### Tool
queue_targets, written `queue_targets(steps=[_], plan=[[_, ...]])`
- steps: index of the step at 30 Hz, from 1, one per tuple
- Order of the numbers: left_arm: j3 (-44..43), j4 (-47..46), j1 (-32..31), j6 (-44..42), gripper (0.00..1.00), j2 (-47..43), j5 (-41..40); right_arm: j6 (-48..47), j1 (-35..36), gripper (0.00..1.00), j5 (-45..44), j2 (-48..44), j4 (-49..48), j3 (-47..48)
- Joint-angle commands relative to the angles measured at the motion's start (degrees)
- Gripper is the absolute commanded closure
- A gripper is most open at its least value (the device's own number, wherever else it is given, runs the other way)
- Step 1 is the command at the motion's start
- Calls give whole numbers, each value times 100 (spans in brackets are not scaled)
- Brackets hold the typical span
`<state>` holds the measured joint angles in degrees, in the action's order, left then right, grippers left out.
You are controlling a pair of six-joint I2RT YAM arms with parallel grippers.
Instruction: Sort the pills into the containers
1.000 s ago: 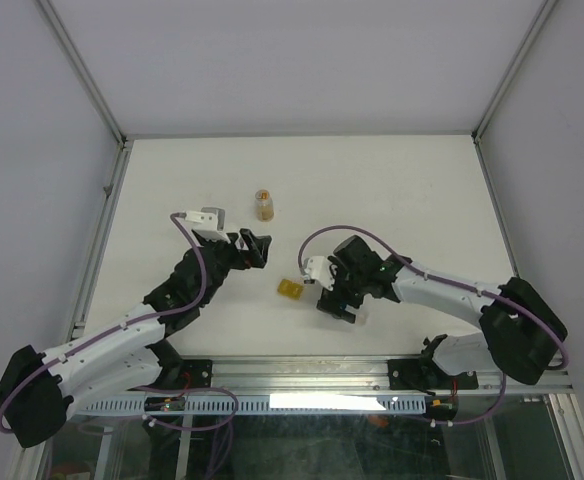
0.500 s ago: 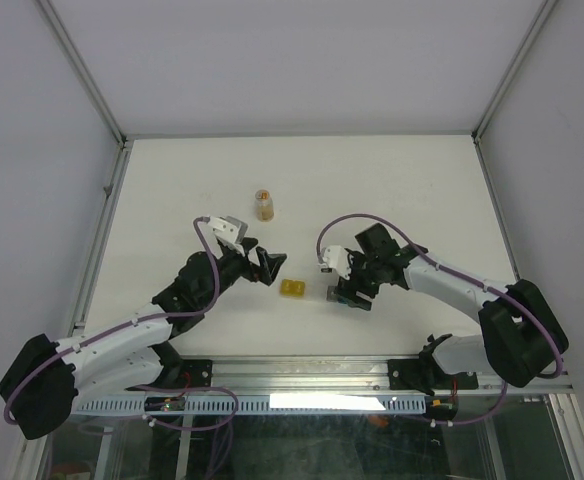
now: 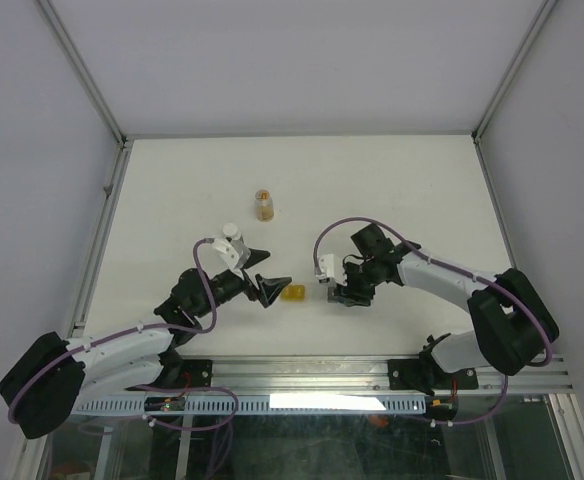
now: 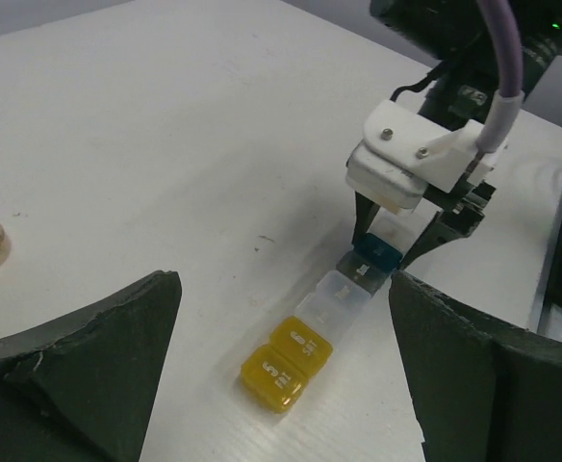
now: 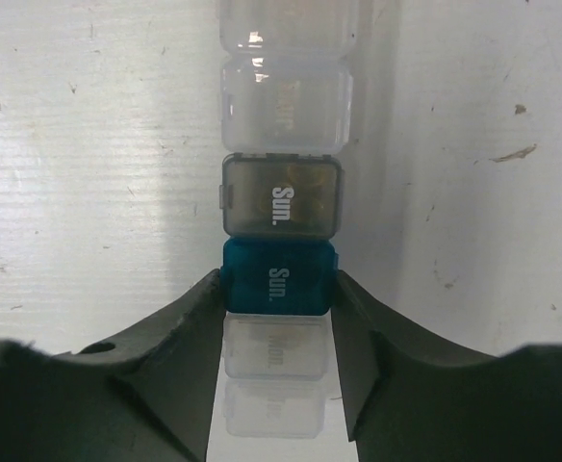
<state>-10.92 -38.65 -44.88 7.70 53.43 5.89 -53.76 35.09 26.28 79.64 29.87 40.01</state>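
Pinching the translucent blue-teal plastic cube box (image 5: pixel 279 279) from both sides, the right jaws are closed on it, their dark tips pressed against its two flanks in the right wrist view. The blue-teal box is one link in a straight strip of small joined boxes lying flat on the white surface (image 3: pixel 392 180), near its front edge and between the two arms. Touching the blue-teal box on the side nearer the right wrist camera is a smoky grey translucent box (image 5: pixel 281 192) with "Sun." printed on its lid. Next in line is a clear plastic box (image 5: pixel 283 101).

The left wrist view shows the other end of the strip, which finishes in a translucent yellow plastic box (image 4: pixel 286 361) with two lids side by side, pale lettering on each. From above, only this yellow box shows plainly; the rest of the strip is hidden or too faint.

The left jaws are spread wide and hold nothing. They sit well above the table, near the yellow box, pointing along the strip towards the right jaws. A small round amber bottle (image 3: pixel 264 204) stands upright farther back, well apart from the strip.
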Motion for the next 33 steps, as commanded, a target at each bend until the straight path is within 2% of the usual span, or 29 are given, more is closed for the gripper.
queue_targets(steps=[1,5,8,17,20,21,22,23,24,28,33], plan=[[244,-1156,51,-423,8,57,999,-381,-144,54,184,-51,188,180],[490,-1889,49,-725,8,268,1778,-919,-537,57,256,-324,514,70],[382,-1933,-55,-1028,10,585,2294,-1460,-880,60,263,-456,877,-12],[-192,-1966,-769,-2199,8,1789,2556,-3311,-1884,59,195,-656,1866,-280],[-488,-2070,-905,-2470,7,2408,2480,-3422,-1941,49,181,-648,1874,-304],[-567,-2169,-915,-2521,7,2620,2460,-3383,-1949,37,221,-643,1869,-265],[-642,-2283,-921,-2554,6,2774,2453,-3323,-1959,32,292,-642,1865,-233],[-712,-2380,-917,-2571,6,3046,2450,-3219,-1981,22,362,-657,1860,-156],[-782,-2440,-924,-2595,5,3214,2451,-3107,-1994,19,447,-673,1880,-64],[-1126,-2442,-921,-2714,5,3701,2448,-2695,-2015,12,1192,-902,2061,311],[-1349,-2844,-919,-2772,5,4367,2460,-2671,-2007,12,2758,-1047,2276,473]])
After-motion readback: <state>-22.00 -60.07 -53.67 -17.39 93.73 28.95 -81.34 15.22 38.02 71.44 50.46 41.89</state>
